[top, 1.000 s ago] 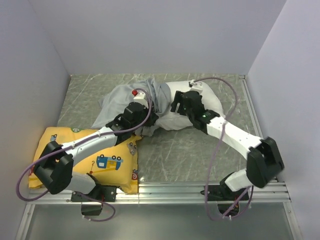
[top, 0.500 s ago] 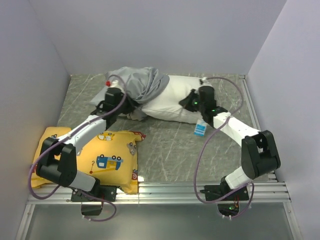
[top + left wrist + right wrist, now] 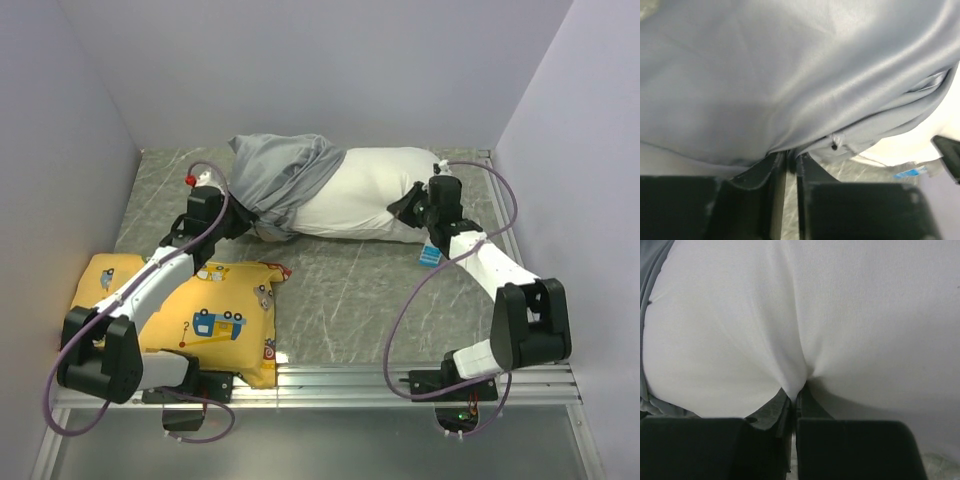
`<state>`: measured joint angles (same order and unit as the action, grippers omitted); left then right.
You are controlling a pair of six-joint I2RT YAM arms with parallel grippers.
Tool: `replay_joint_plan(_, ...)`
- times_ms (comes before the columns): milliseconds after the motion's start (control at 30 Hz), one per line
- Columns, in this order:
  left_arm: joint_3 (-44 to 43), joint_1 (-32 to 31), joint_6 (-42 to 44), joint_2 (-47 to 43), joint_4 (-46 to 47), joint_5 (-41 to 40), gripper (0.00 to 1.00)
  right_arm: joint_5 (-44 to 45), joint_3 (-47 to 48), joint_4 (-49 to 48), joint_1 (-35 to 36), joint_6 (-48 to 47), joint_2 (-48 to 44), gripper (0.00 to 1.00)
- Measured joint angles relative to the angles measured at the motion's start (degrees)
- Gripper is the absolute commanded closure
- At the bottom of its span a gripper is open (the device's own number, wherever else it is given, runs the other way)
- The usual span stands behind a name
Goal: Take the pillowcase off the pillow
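Note:
The white pillow (image 3: 375, 195) lies across the back of the table, its left end inside the silver-grey pillowcase (image 3: 280, 180). My left gripper (image 3: 232, 218) is at the case's lower left edge. In the left wrist view the grey pillowcase (image 3: 790, 75) gathers to a fold pinched at the tips of the left gripper (image 3: 790, 156), whose jaws stand a narrow slit apart. My right gripper (image 3: 410, 207) holds the pillow's bare right end. In the right wrist view the right gripper (image 3: 799, 392) is shut on a pinch of the white pillow (image 3: 815, 315). A blue tag (image 3: 430, 256) hangs near it.
A yellow cushion (image 3: 215, 315) with a cartoon-vehicle print lies at the front left, under my left arm. Grey walls close in the left, back and right. A metal rail (image 3: 350, 380) runs along the near edge.
My left gripper has pulled the pillowcase left and back, while the right gripper closed on the pillow and drew it right. The bundle is now stretched out, with more white pillow bared.

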<state>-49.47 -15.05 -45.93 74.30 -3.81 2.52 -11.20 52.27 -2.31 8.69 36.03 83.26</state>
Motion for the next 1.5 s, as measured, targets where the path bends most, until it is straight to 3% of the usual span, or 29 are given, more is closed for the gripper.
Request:
replay_joint_plan(33,0.6,-0.2,0.4,-0.6,-0.1,-0.1,0.78,0.4,-0.5,0.4,0.2,-0.2,-1.0,0.89)
replay_joint_plan(67,1.0,-0.7,1.2,-1.2,-0.5,-0.7,0.77,1.5,-1.0,1.1,0.6,-0.4,-2.2,0.7)
replay_joint_plan(133,0.9,-3.1,2.5,-1.4,-0.9,-2.7,0.73,5.4,-1.2,3.4,2.4,-1.9,-4.8,0.54)
replay_joint_plan(167,0.8,-4.4,3.4,-1.4,-0.9,-3.9,0.71,8.0,-0.9,4.8,4.2,-3.0,-6.1,0.41)
replay_joint_plan(267,0.5,-7.7,4.9,-1.3,-1.5,-5.9,0.65,14.9,1.9,8.1,10.2,-6.5,-8.2,0.24)
replay_joint_plan(400,0.2,-10.6,6.2,-1.3,-1.7,-7.5,0.58,18.4,9.6,9.6,16.2,-10.5,-4.9,0.17)
replay_joint_plan(533,0.1,-11.4,6.9,-1.1,-1.8,-8.0,0.51,19.2,15.8,8.9,17.3,-13.0,1.9,0.15)
replay_joint_plan(633,-0.7,-11.6,7.8,-0.2,-2.2,-7.9,0.4,19.3,19.5,9.0,17.6,-13.7,8.7,0.25)
replay_joint_plan(667,-1.0,-11.7,8.0,0.0,-2.6,-7.8,0.37,19.3,20.3,8.9,17.6,-14.1,11.0,0.48)
replay_joint_plan(767,-2.8,-12.1,8.9,0.1,-4.4,-7.3,0.29,18.8,19.6,6.5,17.7,-13.7,15.0,0.98)
replay_joint_plan(1100,-22.5,-13.2,13.7,1.6,-7.6,-6.9,0.2,18.3,4.2,-9.0,19.3,-8.1,10.4,1.0)
replay_joint_plan(1333,-42.1,-13.9,20.3,19.9,-10.4,-7.0,0.22,19.3,3.3,-10.6,19.8,-6.8,10.3,1.0)
replay_joint_plan(1500,-49.1,-15.0,23.6,33.0,-16.4,-8.3,0.24,20.2,3.3,-10.5,20.0,-6.9,10.2,1.0)
